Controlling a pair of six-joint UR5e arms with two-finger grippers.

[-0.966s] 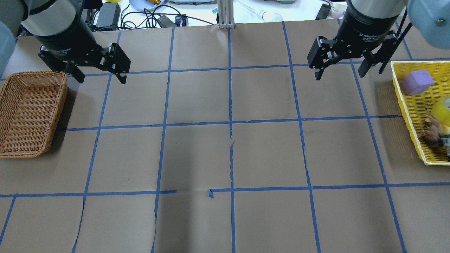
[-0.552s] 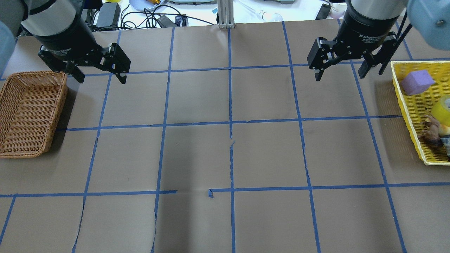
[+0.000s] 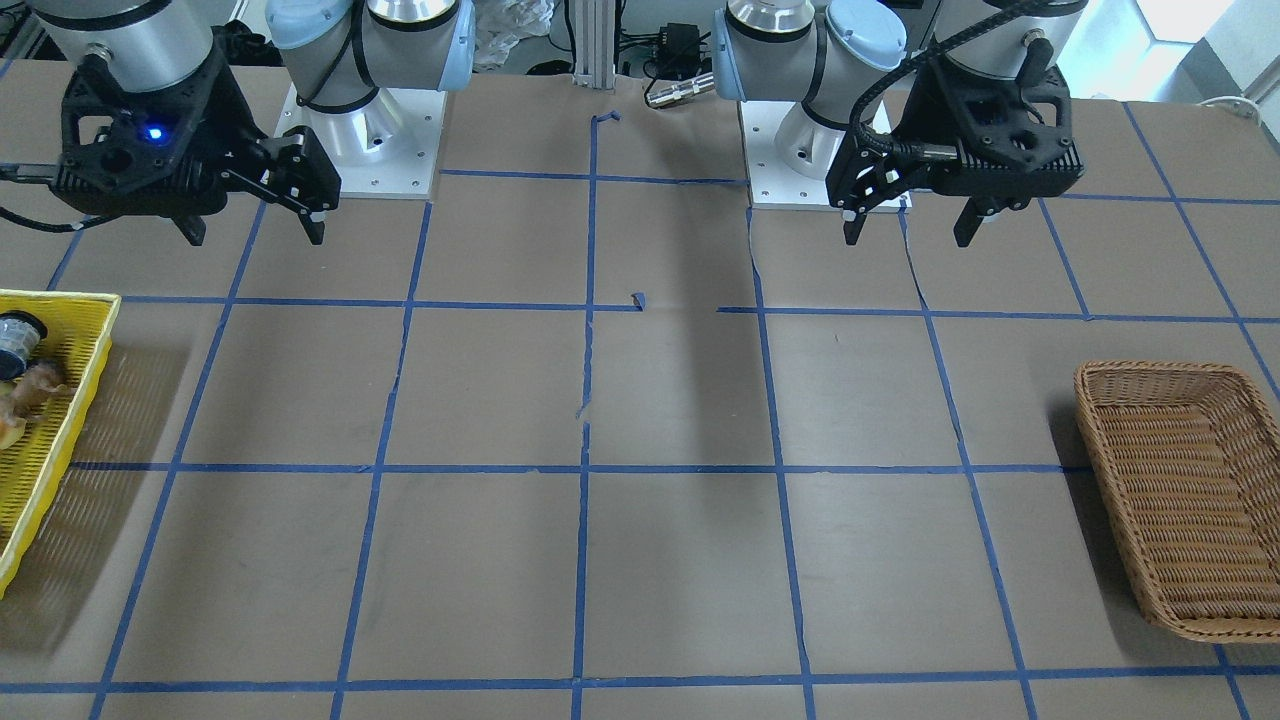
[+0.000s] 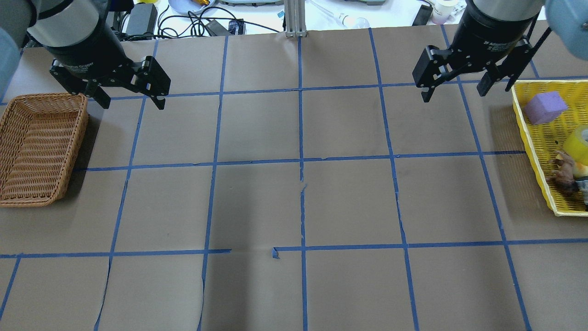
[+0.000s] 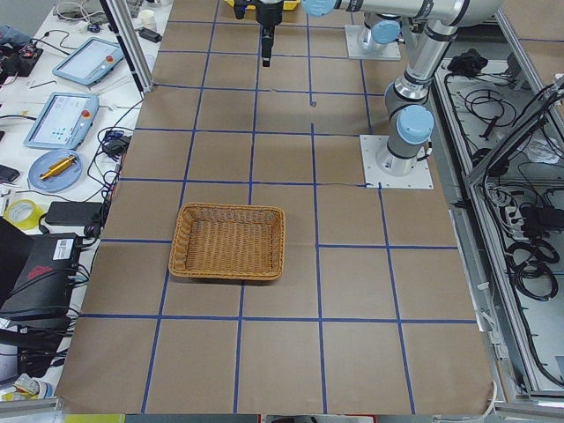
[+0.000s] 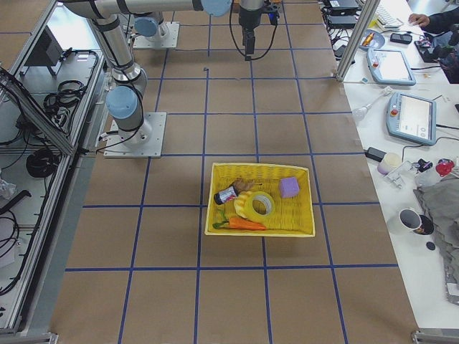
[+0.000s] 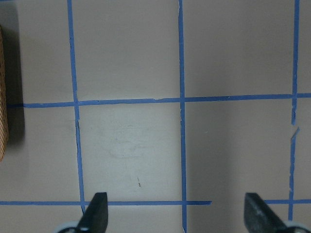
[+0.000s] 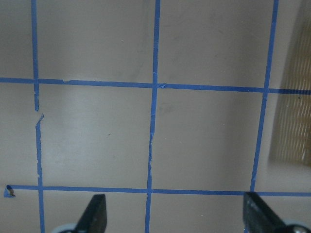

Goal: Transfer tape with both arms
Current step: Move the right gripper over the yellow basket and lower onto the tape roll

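The tape (image 4: 579, 143) lies in the yellow basket (image 4: 529, 133), on the right arm's side. So the right gripper (image 4: 455, 94), jaws wide, hangs near that basket, probably to fetch it; the left gripper (image 4: 133, 103), also wide, hangs by the wicker basket (image 4: 85, 122).

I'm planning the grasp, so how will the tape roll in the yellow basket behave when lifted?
The tape is a thick ring, so it probably stays stiff when squeezed. Being round, it may roll if dropped. Crowded beside a carrot in the yellow basket, it might nudge that on lifting.
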